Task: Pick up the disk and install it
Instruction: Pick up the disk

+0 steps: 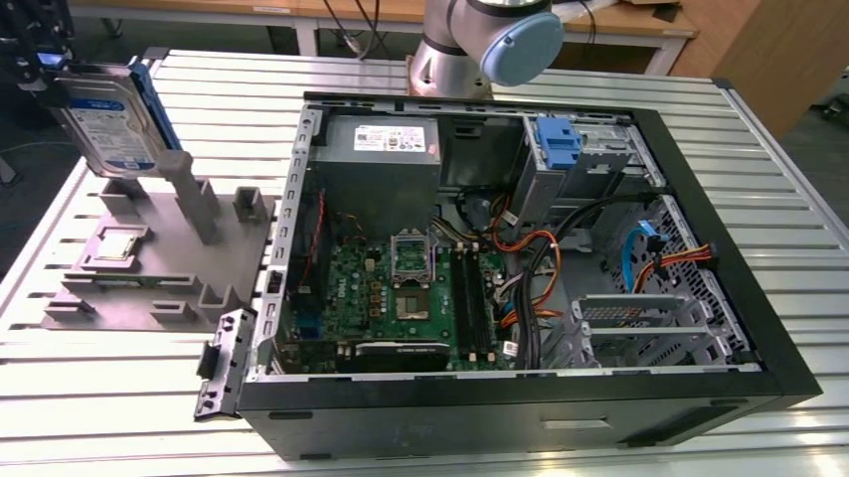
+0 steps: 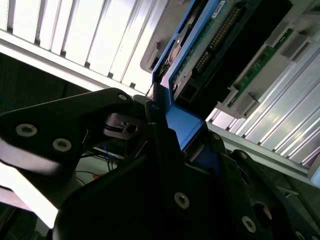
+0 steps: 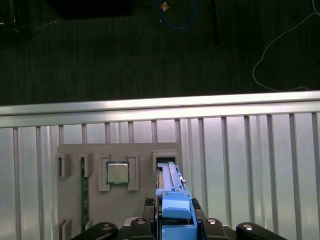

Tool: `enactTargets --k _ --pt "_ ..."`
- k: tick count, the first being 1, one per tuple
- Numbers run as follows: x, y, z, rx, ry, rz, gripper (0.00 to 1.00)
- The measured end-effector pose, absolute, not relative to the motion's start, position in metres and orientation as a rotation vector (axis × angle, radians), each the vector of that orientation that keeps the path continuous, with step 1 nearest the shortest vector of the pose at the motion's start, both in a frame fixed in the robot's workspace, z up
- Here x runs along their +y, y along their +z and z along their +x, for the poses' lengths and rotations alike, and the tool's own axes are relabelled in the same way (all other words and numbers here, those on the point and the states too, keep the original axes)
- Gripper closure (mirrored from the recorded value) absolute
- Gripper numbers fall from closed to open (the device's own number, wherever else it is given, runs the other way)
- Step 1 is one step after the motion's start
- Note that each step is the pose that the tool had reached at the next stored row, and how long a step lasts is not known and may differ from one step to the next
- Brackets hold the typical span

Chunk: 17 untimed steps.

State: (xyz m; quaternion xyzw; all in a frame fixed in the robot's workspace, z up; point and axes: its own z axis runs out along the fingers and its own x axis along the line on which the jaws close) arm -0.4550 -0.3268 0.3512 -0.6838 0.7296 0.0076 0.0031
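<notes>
1. Black gripper (image 2: 185, 132), closest in the second wrist view, has its jaws pinched onto the blue bracket (image 2: 182, 117) of one disk (image 2: 210, 35), whose circuit-board side shows there
2. One disk (image 1: 109, 124) is in the scene; in the exterior view it stands upright on edge at the exterior view's far left, label facing the camera, with the gripper (image 1: 44, 72) at its top
3. Its lower edge is at or just above the upright posts of one grey holder (image 1: 146, 263); I cannot tell whether the two touch
4. From the first wrist view the disk (image 3: 170, 180) is seen edge-on over a slot of the holder (image 3: 145, 150)
5. One processor chip (image 3: 117, 173) lies flat in a pocket of that holder, and one green memory stick (image 3: 84, 197) stands in a slot beside it
6. One open computer case (image 1: 531, 397) lies on the slatted metal table (image 1: 106, 397), just beside the holder and well apart from the disk
7. Inside the case are one grey power supply (image 1: 385, 139), one green motherboard (image 1: 398, 288) and one blue latch (image 1: 564, 144) on the metal bay
8. One arm (image 1: 484, 40) rises behind the case
</notes>
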Motion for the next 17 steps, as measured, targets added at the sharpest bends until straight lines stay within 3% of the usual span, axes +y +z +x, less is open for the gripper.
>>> enactTargets --k 17 --pt "-0.3268 0.3558 -0.4550 2.288 0.024 -2.144 0.63"
